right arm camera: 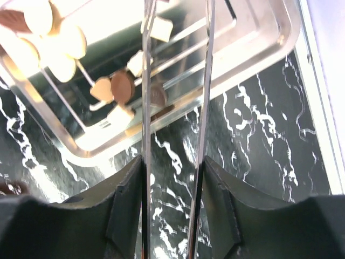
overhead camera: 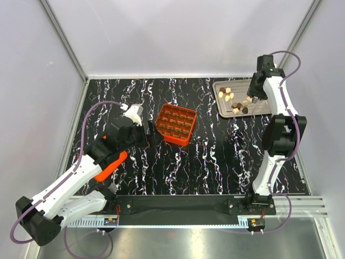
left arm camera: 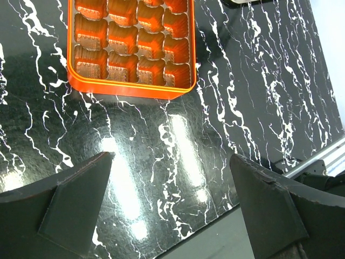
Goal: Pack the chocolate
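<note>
Chocolate pieces (overhead camera: 233, 100), cream and dark brown, lie in the silver tray (overhead camera: 261, 110) at the far right. In the right wrist view they show as cream discs (right arm camera: 59, 40) and brown pieces (right arm camera: 123, 86) in the tray (right arm camera: 259, 48). My right gripper (overhead camera: 257, 96) (right arm camera: 173, 162) is shut on metal tongs (right arm camera: 146, 81), whose two blades reach over the tray, tips apart. The orange grid box (overhead camera: 176, 124) (left arm camera: 132, 43) stands mid-table; its visible cells look empty. My left gripper (overhead camera: 148, 132) (left arm camera: 171, 156) is open and empty just left of the box.
The black marbled table (overhead camera: 215, 162) is edged by white walls. The tray sits close to the right wall and back edge. The metal rail (overhead camera: 178, 205) with the arm bases runs along the near edge.
</note>
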Motion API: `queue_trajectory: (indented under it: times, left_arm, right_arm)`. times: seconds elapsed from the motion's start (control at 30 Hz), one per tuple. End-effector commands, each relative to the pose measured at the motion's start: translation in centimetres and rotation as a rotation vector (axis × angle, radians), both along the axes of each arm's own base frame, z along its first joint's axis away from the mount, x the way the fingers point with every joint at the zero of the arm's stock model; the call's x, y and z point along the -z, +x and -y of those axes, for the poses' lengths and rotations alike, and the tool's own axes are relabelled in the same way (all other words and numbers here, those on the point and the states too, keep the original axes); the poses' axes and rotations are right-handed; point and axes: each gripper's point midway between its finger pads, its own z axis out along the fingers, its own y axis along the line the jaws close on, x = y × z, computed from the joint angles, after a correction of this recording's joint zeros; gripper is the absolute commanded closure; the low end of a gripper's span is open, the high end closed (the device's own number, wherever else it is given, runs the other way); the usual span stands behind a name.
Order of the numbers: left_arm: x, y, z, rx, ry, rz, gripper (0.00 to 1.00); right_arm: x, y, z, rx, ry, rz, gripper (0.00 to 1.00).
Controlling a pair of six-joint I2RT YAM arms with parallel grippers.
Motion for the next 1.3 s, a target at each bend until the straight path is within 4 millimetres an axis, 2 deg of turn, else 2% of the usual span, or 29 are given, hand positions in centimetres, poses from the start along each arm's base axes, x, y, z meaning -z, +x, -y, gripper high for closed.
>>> queue_trajectory:
  times: [0.0,0.1,0.33,0.57,0.83,1.07,1.27]
  left_arm:
    - [-2.9,1.1,0.8,0.017,-0.034,0.085,0.01]
    - [-2.7,1.2,0.8,0.017,-0.021,0.080,0.01]
    - [-2.5,1.6,0.8,0.013,-0.007,0.080,0.01]
    - [-2.3,1.8,0.9,0.014,0.005,0.076,0.01]
    - [-2.0,2.1,1.1,0.016,0.015,0.068,0.01]
    - [-2.2,2.3,1.3,0.018,0.012,0.070,0.01]
    - [-2.6,2.0,1.4,0.026,-0.002,0.073,0.01]
  right_arm:
    - [-2.1,2.6,0.0,-0.030,0.018,0.097,0.48]
    - [-1.5,3.5,0.5,-0.028,0.023,0.097,0.47]
    - [0.2,4.9,0.2,-0.057,0.058,0.098,0.47]
    - [2.1,5.4,1.4,-0.029,0.014,0.061,0.47]
    - [4.1,5.8,1.1,-0.036,0.041,0.036,0.47]
    - [3.6,5.5,1.0,-0.032,0.052,0.042,0.52]
    - [1.1,5.1,0.7,-0.030,0.063,0.077,0.58]
